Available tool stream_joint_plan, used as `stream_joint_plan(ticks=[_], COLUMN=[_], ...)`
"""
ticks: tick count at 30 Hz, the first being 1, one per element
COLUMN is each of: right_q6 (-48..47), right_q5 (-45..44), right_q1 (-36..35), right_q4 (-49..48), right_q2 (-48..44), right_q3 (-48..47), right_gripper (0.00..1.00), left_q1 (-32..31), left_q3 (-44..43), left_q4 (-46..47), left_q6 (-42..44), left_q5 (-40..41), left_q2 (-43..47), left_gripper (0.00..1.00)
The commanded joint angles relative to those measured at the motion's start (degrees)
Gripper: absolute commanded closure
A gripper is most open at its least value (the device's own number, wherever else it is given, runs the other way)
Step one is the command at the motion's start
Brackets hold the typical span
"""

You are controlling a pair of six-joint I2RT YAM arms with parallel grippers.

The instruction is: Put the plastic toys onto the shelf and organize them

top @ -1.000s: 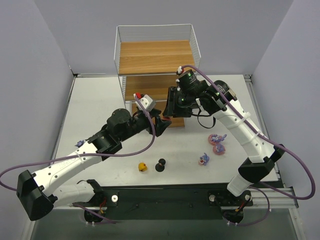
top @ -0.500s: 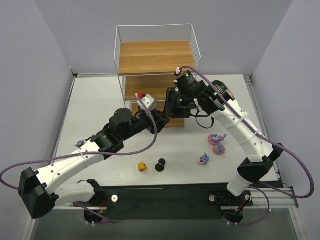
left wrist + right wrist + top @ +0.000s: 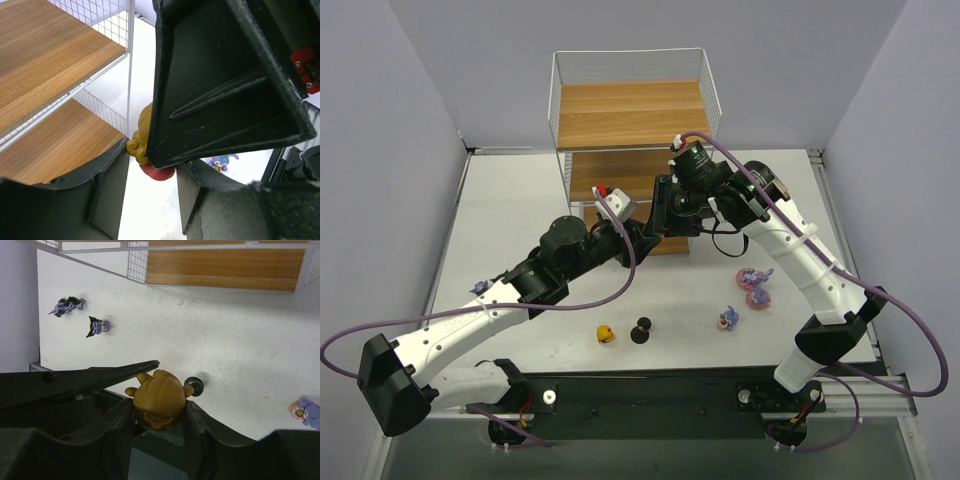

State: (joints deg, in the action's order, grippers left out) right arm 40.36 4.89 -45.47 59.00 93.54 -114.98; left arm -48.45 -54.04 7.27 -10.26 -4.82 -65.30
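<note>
White tabletop between grey walls, shelf standing just beyond both claws.

At right gripper: clamped on olive-pink doll, pads squeezing the big head from either side. Holds it in the air, just short of the shelf's lower boards.

At left gripper: sits tight against the right one, fingers apart, doll showing in the gap. Cannot tell whether pressing on it or merely flanking it. Reads as a hand-over or a shared steadying, judging by the pose.

Handling, by judgement: hard moulded plastic, very light, stiff, glossy enough to slip. Top-heavy from the oversized head, so likely to topple once set on a board. Best taken across the head's widest part, as now, or low on the pink body if standing it upright matters. Needs only a gentle squeeze.

Elsewhere: below and behind the claws, yellow doll and black doll near each other on the table. Out past the right claw, purple-pink bunnies. On the left arm's side, two dark blue-purple figures, apart from the rest. None visible on the boards in view.
</note>
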Motion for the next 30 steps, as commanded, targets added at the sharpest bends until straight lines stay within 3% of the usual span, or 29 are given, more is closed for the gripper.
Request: stream_joint_plan(ticks=[1,3,7,10,15,30], right_q6=[0.69,0.86,1.39,1.56,2.0,3.93], right_q5=[0.92,0.22,-1.8,-3.74,-6.46,-12.7], right_q1=[-0.76,-0.76,-0.58,-0.67,-0.49,1.0], right_q4=[1.55,1.29,1.03,0.24,-1.34,-10.48], right_q2=[0.24,0.07,-0.54,-1.51,-2.92,-13.11], right_q3=[-1.57,-1.39,-0.43,0.8,2.74,6.87], right_gripper=[0.9,0.83,0.55,0.46,0.37,0.32], left_q1=[-0.25,-0.33,-0.25,-0.33,-0.25,-0.07], left_q3=[-2.91,-3.0,-3.0,-3.0,-2.91,-3.43], left_q4=[2.66,2.66,2.58,2.49,2.31,0.56], left_q6=[-0.72,-0.81,-1.16,-1.34,-1.52,-2.92], left_q5=[1.13,1.39,1.92,2.18,2.45,4.38], left_q2=[-0.18,0.17,0.61,0.96,1.66,3.33], left_gripper=[1.0,1.0,1.0,1.0,1.0,1.0])
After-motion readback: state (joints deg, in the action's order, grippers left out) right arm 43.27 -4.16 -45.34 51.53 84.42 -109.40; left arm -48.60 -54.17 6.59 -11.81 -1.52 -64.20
